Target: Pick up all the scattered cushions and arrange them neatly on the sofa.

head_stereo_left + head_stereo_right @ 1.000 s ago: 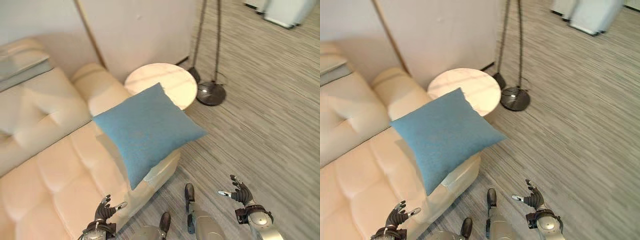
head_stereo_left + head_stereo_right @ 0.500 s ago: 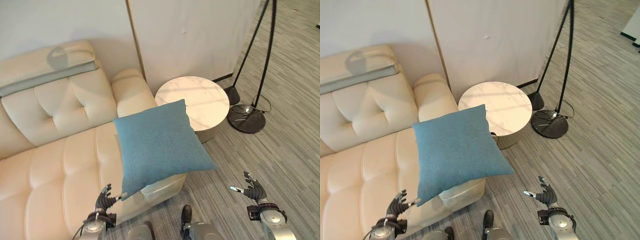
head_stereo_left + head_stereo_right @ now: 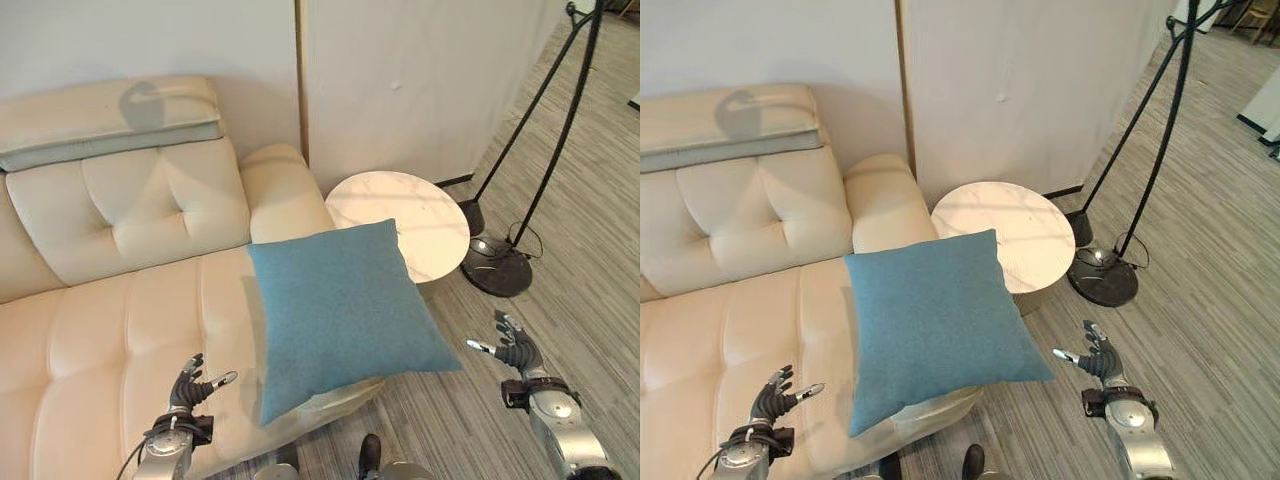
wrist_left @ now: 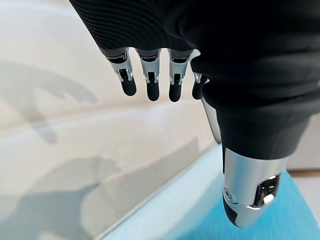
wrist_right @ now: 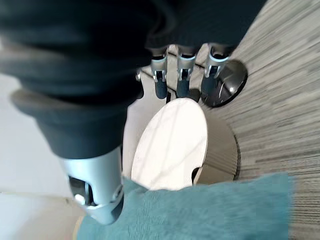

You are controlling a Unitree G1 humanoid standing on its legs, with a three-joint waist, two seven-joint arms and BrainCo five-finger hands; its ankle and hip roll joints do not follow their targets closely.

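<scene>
A blue cushion [image 3: 345,312] lay at the right end of the cream sofa [image 3: 110,300], its lower corner hanging past the seat's front edge, just beside a round white side surface [image 3: 405,222]. The left robot hand [image 3: 192,385] hovered over the seat and the right robot hand [image 3: 512,347] over the striped floor [image 3: 590,260], both with fingers spread and holding nothing.
</scene>
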